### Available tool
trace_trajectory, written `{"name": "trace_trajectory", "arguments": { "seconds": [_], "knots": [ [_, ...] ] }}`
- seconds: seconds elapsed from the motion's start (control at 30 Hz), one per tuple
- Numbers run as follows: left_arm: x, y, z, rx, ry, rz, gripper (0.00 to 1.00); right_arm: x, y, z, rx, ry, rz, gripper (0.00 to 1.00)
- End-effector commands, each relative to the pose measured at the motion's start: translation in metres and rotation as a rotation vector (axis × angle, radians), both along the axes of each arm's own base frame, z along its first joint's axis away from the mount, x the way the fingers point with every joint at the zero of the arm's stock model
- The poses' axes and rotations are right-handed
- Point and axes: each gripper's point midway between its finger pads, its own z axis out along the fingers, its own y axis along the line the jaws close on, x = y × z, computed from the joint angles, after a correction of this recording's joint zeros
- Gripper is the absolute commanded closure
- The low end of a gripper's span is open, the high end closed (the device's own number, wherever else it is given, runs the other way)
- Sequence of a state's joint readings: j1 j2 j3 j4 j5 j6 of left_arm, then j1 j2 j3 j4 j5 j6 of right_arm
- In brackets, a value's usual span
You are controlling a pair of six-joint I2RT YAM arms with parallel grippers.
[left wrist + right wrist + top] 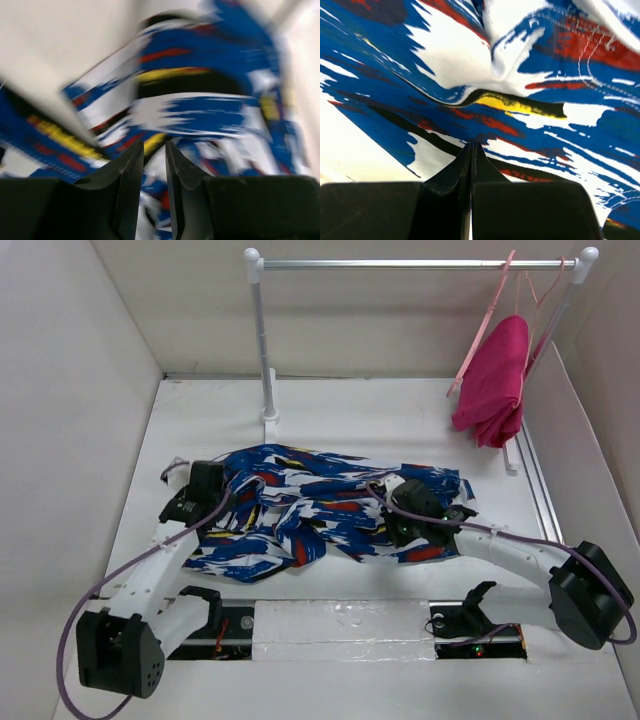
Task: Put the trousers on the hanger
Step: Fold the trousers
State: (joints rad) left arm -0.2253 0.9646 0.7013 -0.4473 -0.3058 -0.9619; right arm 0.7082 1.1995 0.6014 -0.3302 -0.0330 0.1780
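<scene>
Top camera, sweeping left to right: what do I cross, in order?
left gripper → trousers → right gripper → pink garment, hanging at the far right.

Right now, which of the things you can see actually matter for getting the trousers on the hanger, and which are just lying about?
For the job: printed trousers, heaped on the table; light-pink hanger, hanging from the silver rail, far right.
Just there: magenta garment, hanging beside that hanger; the rail and its white posts.
</scene>
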Motion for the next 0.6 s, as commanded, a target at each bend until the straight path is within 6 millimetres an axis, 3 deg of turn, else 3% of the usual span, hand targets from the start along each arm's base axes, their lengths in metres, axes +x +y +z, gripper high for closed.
{"name": "trace_trajectory", "arguments": {
  "seconds": [0.0, 0.13, 0.2, 0.37, 0.47, 0.5, 0.57],
  "knots": [
    [-0.028, 0.003, -0.034, -0.163, 0.085, 0.131, 0.80, 0.013, 0.015, 0.020, 0.027, -0.070, 0.046, 1.00],
    [-0.028, 0.021, -0.033, -0.168, 0.058, 0.222, 0.72, 0.009, 0.018, 0.021, 0.031, -0.078, 0.079, 1.00],
    [-0.029, 0.028, -0.044, -0.141, 0.104, 0.248, 0.67, 0.009, 0.018, 0.023, 0.038, -0.085, 0.083, 1.00],
    [-0.045, 0.059, -0.095, -0.091, 0.319, 0.358, 0.62, 0.002, 0.015, 0.024, 0.053, -0.086, 0.094, 0.98],
    [-0.041, 0.071, -0.108, -0.100, 0.357, 0.388, 0.62, 0.001, 0.014, 0.028, 0.058, -0.101, 0.101, 0.98],
    [-0.027, 0.069, -0.106, -0.100, 0.323, 0.342, 0.60, 0.000, 0.015, 0.031, 0.068, -0.110, 0.115, 0.98],
    [-0.021, 0.070, -0.103, -0.103, 0.302, 0.341, 0.60, -0.003, 0.016, 0.030, 0.069, -0.105, 0.127, 0.98]
  ]
}}
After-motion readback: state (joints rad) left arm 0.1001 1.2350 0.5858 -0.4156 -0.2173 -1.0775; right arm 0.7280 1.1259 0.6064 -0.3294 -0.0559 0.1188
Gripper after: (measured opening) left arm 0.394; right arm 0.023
